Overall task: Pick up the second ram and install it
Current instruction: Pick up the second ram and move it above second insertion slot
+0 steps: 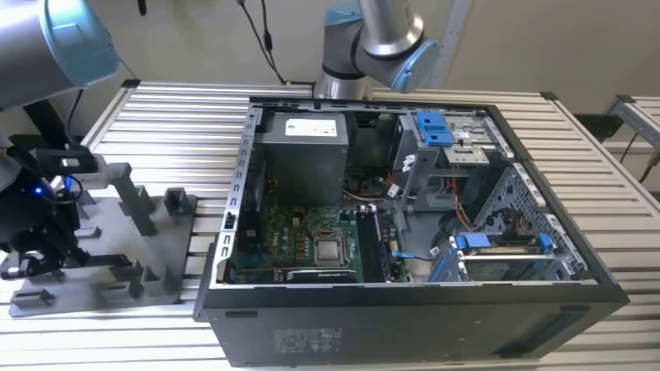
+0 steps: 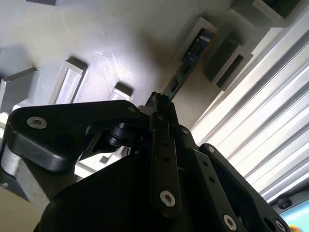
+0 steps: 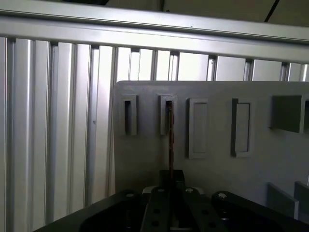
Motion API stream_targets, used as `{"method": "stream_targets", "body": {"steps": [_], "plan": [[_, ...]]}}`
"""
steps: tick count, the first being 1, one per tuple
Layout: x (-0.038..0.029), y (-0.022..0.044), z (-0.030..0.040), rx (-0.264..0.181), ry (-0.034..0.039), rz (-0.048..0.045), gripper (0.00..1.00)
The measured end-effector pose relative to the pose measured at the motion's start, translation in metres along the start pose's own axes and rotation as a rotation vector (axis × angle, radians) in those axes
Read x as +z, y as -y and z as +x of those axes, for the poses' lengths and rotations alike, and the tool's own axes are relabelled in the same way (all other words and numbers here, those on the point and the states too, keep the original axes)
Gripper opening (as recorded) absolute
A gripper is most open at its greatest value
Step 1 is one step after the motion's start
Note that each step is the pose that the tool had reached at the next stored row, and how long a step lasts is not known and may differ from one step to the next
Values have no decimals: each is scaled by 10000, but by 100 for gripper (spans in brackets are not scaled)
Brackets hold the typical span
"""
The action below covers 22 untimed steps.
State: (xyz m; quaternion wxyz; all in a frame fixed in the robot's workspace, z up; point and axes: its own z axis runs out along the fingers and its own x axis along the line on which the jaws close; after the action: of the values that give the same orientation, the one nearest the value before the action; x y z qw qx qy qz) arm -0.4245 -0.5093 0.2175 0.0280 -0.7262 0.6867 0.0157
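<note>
The second ram [image 2: 190, 55] is a thin bluish-green board with dark chips, standing on edge in a narrow slot of the grey fixture plate [image 2: 111, 48]. In the first wrist view it shows edge-on as a thin line [image 3: 170, 140] running from its slot down to my gripper [image 3: 171, 178]. My gripper [image 2: 157, 102] sits at the middle of the stick, its black jaws drawn together on the board's edge. In the exterior view my gripper [image 1: 29, 259] hangs low over the fixture plate [image 1: 154, 239] at the exterior view's left.
An open black computer case [image 1: 413, 309] lies on the slatted metal table [image 1: 165, 108], with the motherboard [image 1: 309, 239], grey power-supply box [image 1: 304, 154] and blue drive latches [image 1: 435, 127] inside. Upright grey posts [image 1: 129, 193] and several other slots [image 3: 197, 128] stand on the fixture. A second robot arm [image 1: 376, 39] stands behind the case.
</note>
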Motion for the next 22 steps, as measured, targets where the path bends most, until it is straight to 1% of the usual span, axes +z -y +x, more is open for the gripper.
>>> {"method": "stream_targets", "body": {"steps": [4,11,17,22], "plan": [[-84,2,-5,0,0,0,14],[-208,4,-13,0,2,0,14],[-296,6,-18,1,40,1,14],[-354,7,-22,1,67,3,14]]}}
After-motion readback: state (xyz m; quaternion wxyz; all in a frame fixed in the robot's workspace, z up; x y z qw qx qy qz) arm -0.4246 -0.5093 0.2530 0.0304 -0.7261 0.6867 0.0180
